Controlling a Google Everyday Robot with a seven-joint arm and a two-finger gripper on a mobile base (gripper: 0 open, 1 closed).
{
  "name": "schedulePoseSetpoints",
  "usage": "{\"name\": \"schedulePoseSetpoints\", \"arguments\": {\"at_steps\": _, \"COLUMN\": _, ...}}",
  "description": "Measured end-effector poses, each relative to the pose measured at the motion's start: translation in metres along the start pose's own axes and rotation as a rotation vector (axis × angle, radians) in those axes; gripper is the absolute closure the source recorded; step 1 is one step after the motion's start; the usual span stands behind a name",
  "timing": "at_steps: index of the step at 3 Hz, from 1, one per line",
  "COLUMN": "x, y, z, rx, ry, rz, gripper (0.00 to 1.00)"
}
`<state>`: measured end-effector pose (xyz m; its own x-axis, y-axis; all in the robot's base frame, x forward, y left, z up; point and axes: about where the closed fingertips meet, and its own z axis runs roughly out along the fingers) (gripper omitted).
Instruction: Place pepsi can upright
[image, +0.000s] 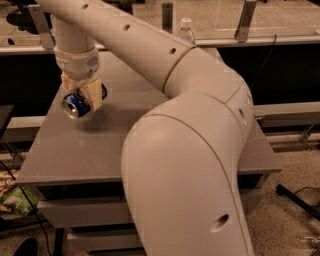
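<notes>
The pepsi can (75, 105) is dark blue with a silver end facing the camera. It lies on its side in the air, held above the left part of the grey table (95, 145), with its shadow on the tabletop below. My gripper (82, 95) hangs from the white arm at the upper left and is shut on the can, its tan fingers (93, 94) clamped across the can's body.
A clear water bottle with a white cap (186, 30) stands at the table's far edge, partly behind my arm. My large white arm (185, 150) covers the table's right half. A chip bag (15, 197) lies on the floor at the lower left.
</notes>
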<state>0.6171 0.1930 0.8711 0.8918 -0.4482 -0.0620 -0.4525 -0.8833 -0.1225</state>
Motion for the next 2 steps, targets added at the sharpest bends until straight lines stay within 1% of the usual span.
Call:
{"name": "schedulePoseSetpoints", "arguments": {"at_steps": 1, "x": -0.010, "y": -0.004, "z": -0.039, "rx": 0.120, "ry": -0.109, "rz": 0.131, "gripper": 1.00}}
{"name": "schedulePoseSetpoints", "arguments": {"at_steps": 2, "x": -0.018, "y": -0.003, "z": -0.064, "rx": 0.201, "ry": -0.204, "rz": 0.260, "gripper": 1.00}}
